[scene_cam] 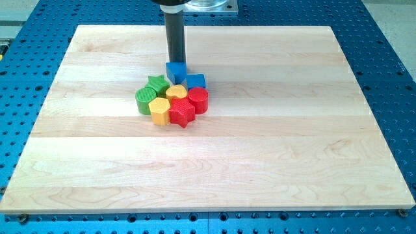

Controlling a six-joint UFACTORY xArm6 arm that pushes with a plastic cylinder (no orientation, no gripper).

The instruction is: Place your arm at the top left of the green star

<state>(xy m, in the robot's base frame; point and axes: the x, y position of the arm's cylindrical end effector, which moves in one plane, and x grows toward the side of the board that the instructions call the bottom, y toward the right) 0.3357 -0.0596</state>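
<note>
1. Wooden board [260,162] lies on a blue perforated table [390,39]; all blocks sit in one tight cluster left of the board's centre, toward the view's top.
2. Green star [156,83] sits at the cluster's upper left, touching the green cylinder [144,101] below it and the yellow block [175,91] to its right.
3. Blue blocks: one [175,71] at the cluster's top, a second [195,81] just right of it.
4. Red star [182,112] and yellow hexagon [159,109] form the lower edge; a red cylinder [198,99] sits at the right.
5. My tip [175,63] meets the top blue block, just up and right of the green star.
6. No pincer is fitted: the rod holds nothing.
</note>
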